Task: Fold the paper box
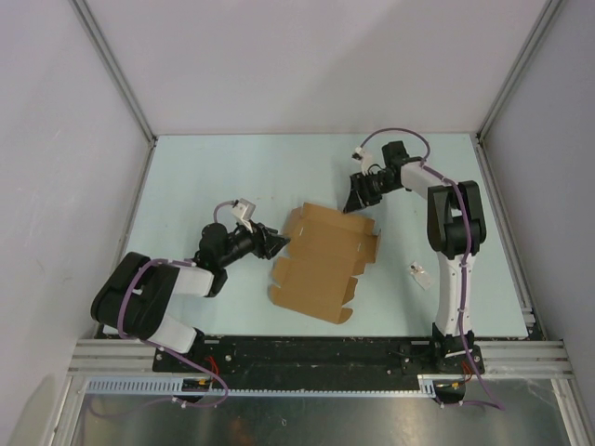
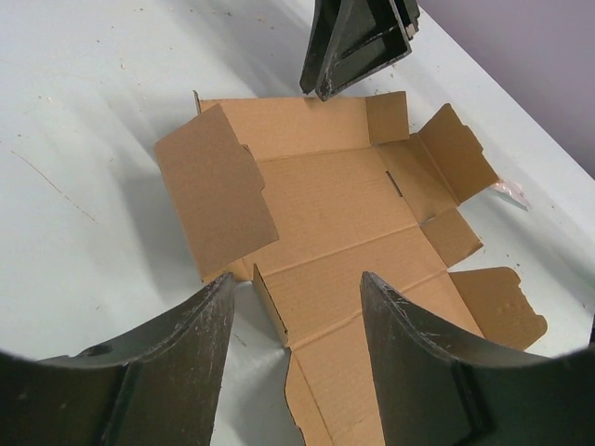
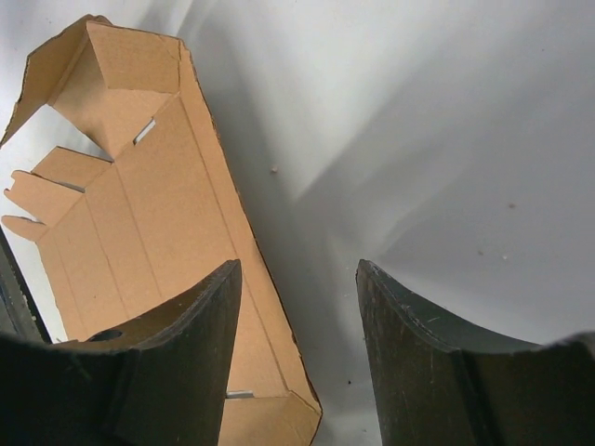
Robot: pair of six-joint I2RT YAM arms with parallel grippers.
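- Box: a die-cut sheet lying at the middle of the table, between the two arms. It is mostly flat, so folding is judged barely begun.
- Left claw: open and gripping nothing. It hovers low at the box's left edge.
- Right claw: open and gripping nothing. It stands at the middle of the box's far side, just beside the edge.
- Packet: lies on the table to the right of the box, apart from it. It is no part of the work.
- Step in hand, as judged: take a side panel and turn it up along its crease.
- To do it well: bring one finger under the panel's edge and one over it, close to the crease and not at a loose tip.
- Close gently, since the cardboard will buckle if pinched mid-panel.
- Let the other claw press the base panel down so the sheet does not slide or lift.
- Turn the panel about the scored line rather than dragging it sideways.
- Top view only: it shows both arms, the whole outline of the sheet and the packet's place.
- Left wrist view only: a flap on the far left already stands half raised, and the slots and crease lines are clear. The top view flattens these.
- Right wrist view only: bare table lies between the right fingers, with the box's long edge just beside one finger, slightly lifted. Contact cannot be told.
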